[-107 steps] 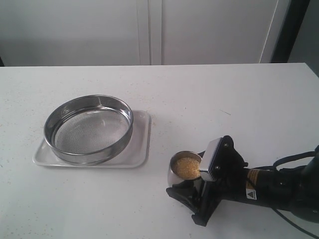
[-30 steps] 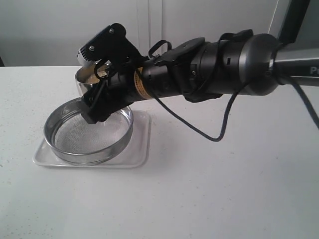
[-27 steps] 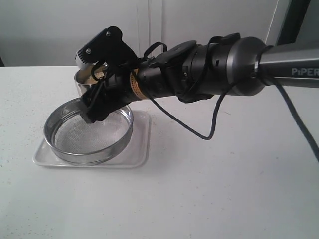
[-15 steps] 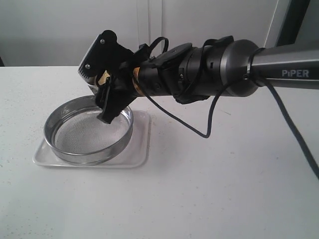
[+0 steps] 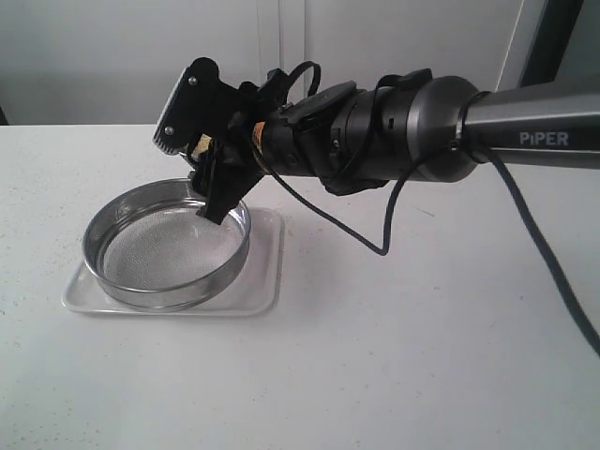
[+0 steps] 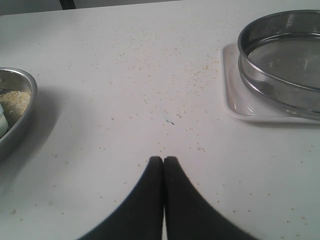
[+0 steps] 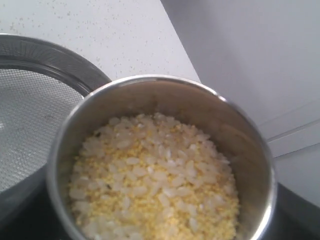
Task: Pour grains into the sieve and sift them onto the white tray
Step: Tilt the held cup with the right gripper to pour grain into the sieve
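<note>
The right end effector [image 5: 199, 150] is clamping a steel cup [image 7: 245, 150] full of grains [image 7: 155, 185]. Just beneath it, the sieve [image 5: 169, 281] is sitting on the white tray [image 5: 267, 277]. The left end effector [image 6: 163, 167] is pressing its tips together.

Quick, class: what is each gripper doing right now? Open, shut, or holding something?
Left gripper: shut, holding nothing.
Right gripper: shut on the steel cup of grains.

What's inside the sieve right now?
Only bare mesh shows in the sieve; nothing on it. The right gripper hides its far edge. The grains are in the cup.
</note>
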Motion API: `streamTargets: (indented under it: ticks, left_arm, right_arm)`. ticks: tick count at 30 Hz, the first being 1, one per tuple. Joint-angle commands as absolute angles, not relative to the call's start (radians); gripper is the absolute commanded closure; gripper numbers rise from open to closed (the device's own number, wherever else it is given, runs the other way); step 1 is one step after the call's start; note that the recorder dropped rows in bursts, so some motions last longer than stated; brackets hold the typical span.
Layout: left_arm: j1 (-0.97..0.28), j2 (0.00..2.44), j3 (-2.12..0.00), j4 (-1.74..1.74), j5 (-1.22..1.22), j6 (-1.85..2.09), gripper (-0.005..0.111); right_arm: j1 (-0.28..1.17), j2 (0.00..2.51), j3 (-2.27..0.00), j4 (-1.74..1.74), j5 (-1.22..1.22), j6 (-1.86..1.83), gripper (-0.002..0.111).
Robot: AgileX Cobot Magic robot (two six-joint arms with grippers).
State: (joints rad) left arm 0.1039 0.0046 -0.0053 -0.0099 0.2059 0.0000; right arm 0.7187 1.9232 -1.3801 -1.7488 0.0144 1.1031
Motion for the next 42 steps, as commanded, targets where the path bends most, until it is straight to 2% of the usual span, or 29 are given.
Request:
streamTargets:
  ticks: [1, 19, 25, 30, 42]
  left_arm:
    - [0.096, 0.000, 0.000, -0.021, 0.202, 0.000, 0.107]
    - [0.096, 0.000, 0.000, -0.021, 0.202, 0.000, 0.107]
    - [0.096, 0.000, 0.000, -0.021, 0.202, 0.000, 0.107]
    - [0.096, 0.000, 0.000, -0.021, 0.202, 0.000, 0.107]
    - [0.096, 0.000, 0.000, -0.021, 0.202, 0.000, 0.107]
  right_arm:
    - [0.737, 1.935, -1.421, -1.713, 0.053, 1.128, 0.108]
    - [0.798, 1.957, -1.440, -1.478, 0.279, 1.079, 0.108]
    - [0.822, 1.957, -1.441, -1.167, 0.399, 0.808, 0.108]
    - [0.838, 1.960, -1.473, -0.822, 0.490, 0.339, 0.108]
    - [0.890, 2.063, -1.661, -0.802, 0.639, 0.041, 0.108]
